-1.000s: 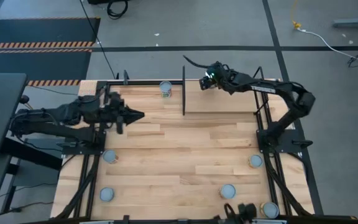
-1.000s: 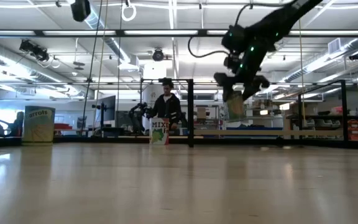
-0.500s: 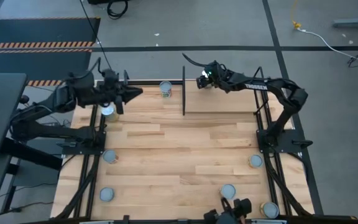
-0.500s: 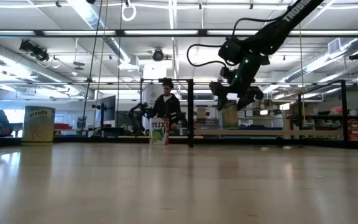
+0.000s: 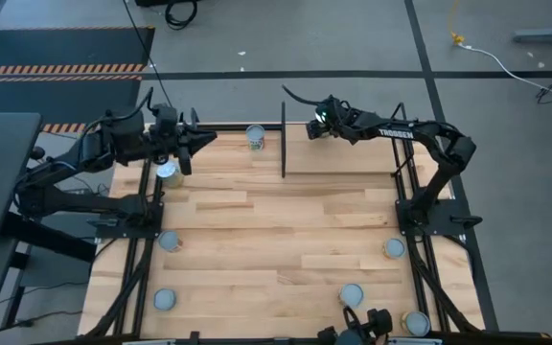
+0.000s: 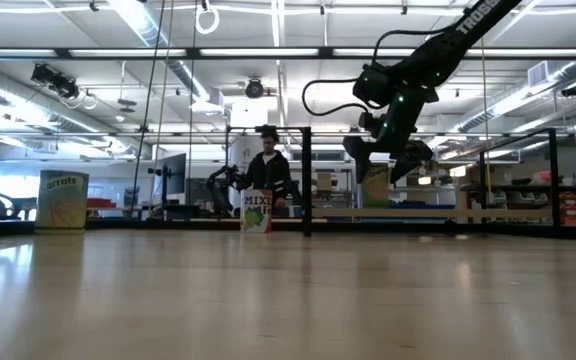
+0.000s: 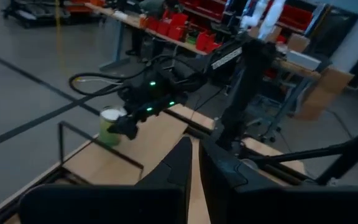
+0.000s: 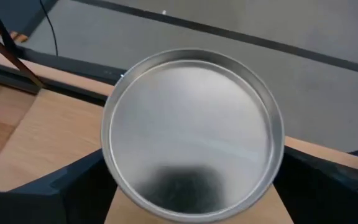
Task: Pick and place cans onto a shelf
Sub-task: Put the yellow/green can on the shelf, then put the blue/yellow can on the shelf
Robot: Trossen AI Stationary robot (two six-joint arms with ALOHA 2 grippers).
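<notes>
While right pincer straddles can, shelf otherwise bare.

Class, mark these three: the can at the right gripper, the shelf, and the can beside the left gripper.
can at the right gripper [image 8: 191, 134], right wrist view, lid centre
shelf [image 5: 353, 158], high view, bare board
can beside the left gripper [image 5: 168, 172], high view, lid

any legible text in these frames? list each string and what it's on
"TROSS": the start of white lettering on the right arm's upper link, cut off by the frame edge in the low view.
"MIX": on the label of the can standing at the table's far edge in the low view; the lines below it are too small to read.
The word on the green-labelled can at the left reads "arrots", and the white lettering on the right arm in the high view reads "TROSSEN".
</notes>
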